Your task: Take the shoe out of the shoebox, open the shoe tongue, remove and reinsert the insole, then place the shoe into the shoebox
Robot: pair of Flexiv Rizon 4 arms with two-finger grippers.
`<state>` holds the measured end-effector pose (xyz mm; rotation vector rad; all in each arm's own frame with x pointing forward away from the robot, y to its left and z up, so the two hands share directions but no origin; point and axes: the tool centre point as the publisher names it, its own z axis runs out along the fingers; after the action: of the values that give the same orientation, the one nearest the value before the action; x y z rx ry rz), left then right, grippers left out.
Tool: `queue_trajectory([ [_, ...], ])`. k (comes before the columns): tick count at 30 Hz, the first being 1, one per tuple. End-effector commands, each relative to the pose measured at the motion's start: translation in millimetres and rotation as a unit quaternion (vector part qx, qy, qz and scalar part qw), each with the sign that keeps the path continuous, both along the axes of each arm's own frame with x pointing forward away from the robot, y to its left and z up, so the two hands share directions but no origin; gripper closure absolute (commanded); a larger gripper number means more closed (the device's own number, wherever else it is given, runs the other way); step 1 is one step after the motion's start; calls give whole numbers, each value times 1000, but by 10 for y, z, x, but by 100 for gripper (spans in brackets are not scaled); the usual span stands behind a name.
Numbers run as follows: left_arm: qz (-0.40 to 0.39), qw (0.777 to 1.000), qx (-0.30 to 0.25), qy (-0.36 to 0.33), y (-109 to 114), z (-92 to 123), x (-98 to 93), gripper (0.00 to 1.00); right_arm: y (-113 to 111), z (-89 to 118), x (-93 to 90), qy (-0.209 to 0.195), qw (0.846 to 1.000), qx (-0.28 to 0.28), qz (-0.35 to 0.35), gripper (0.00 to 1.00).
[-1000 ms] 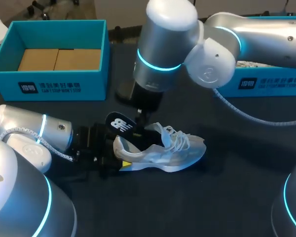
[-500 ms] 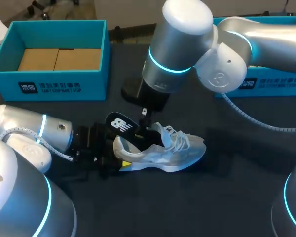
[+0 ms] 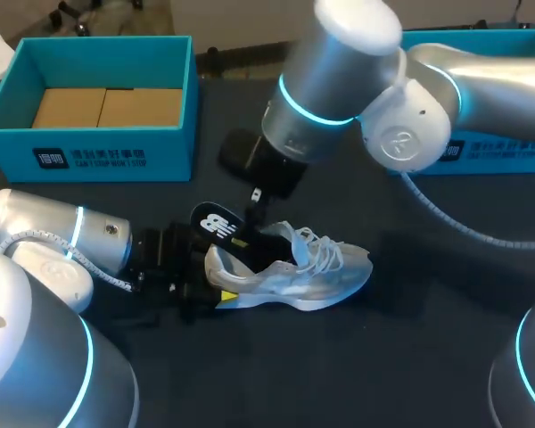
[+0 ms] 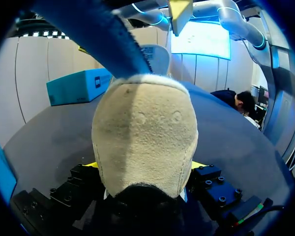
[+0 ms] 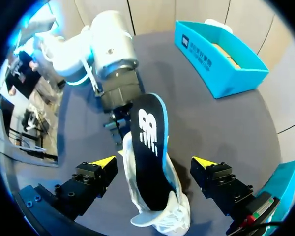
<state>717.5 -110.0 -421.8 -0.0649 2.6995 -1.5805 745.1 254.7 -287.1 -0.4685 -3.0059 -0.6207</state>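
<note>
Spanning the view, the dark desk (image 3: 401,366) carries the open teal shoebox (image 3: 116,157) at its far left. Nearer us, outside it, the pale shoe (image 3: 294,272) has its heel clamped in our left tool (image 4: 143,169). The black insole (image 5: 150,147) juts from the shoe; our right tool (image 5: 153,164) hangs above it, fingers apart.
</note>
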Motion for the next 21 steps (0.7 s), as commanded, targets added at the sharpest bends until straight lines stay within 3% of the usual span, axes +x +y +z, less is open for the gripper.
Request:
queue_trajectory([
  [1,0,1000,1,0,-5,-28,26,100,-65,-36,20,14,999,46,10,0],
  [11,0,1000,1,0,-5,-28,26,100,-2,-28,102,75,993,86,22,0],
  [21,0,1000,1,0,-5,-28,26,100,92,-63,12,132,985,105,21,2],
])
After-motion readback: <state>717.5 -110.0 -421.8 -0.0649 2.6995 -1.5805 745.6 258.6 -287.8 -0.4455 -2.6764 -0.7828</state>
